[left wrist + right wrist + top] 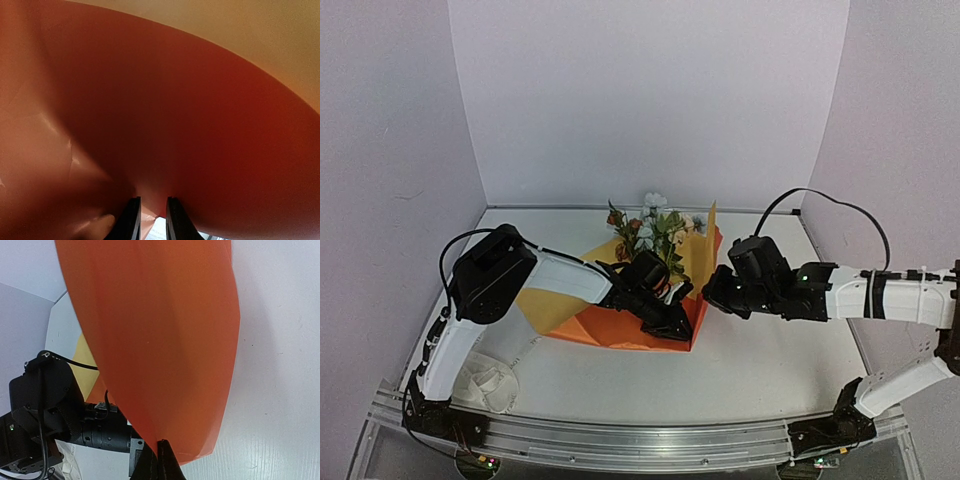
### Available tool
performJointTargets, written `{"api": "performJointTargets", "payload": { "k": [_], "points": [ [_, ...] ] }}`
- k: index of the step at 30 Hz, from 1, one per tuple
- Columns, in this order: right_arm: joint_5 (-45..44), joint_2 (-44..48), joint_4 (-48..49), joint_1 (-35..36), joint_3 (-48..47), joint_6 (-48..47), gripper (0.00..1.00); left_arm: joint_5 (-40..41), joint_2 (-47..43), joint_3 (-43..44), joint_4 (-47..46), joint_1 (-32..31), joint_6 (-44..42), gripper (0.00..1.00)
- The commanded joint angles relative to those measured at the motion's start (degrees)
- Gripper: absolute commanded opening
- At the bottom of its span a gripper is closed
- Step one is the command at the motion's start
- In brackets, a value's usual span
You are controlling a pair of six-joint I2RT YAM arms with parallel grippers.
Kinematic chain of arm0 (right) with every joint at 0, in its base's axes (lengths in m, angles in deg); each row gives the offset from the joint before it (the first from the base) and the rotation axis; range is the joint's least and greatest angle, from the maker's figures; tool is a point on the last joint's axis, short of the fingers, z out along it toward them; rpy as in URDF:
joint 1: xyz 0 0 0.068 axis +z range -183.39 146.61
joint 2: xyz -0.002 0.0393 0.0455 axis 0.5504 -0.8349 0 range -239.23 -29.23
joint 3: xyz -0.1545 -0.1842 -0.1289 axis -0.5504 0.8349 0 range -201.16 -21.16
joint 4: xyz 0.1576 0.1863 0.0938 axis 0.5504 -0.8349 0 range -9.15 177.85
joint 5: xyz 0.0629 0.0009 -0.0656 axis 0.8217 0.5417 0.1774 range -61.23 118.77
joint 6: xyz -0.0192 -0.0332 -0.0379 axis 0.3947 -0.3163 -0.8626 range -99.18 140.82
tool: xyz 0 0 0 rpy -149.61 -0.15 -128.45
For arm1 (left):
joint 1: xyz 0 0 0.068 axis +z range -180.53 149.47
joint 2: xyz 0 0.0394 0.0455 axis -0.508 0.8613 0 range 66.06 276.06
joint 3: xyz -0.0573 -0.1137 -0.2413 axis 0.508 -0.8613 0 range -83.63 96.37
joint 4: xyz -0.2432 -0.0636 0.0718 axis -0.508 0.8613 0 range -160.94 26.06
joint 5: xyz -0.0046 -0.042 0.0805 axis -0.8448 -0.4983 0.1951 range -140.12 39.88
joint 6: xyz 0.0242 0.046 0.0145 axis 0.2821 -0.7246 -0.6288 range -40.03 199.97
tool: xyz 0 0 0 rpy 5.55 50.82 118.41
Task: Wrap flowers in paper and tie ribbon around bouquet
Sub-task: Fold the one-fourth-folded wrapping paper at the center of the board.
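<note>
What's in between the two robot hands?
Only the paper, its orange fold standing between the left gripper and right gripper, in the top view.

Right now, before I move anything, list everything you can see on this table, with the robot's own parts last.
flowers: one bunch, pale blue, pink and rust with green leaves, far middle, rising out of the paper.
paper: one sheet, orange with a yellow reverse, centre, folded up around the flowers.
ribbon: one, white, heaped at near left by the left arm's base.
table: one, white, under everything.
left tool: one, black, open at a fold of the paper.
right tool: one, black, shut on the paper's right edge.
</note>
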Motion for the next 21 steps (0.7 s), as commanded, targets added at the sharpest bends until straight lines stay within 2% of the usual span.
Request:
{"api": "performJointTargets", "payload": {
  "k": [1, 10, 21],
  "points": [
    [2.08, 0.13, -1.31, 0.12, -2.83, 0.36, 0.00, 3.40, 0.97, 2.68, 3.43, -0.48, -1.29, 0.20],
    [1.79, 1.19, -4.88, -0.19, -4.19, -0.20, 0.00, 4.65, -4.77, -2.51, -1.05, -0.12, 0.02, 0.20],
    [1.05, 1.38, -8.61, -0.29, -4.26, -1.64, 0.00, 3.01, -13.72, -9.40, -6.72, 2.64, 1.38, 0.25]
  ]
}}
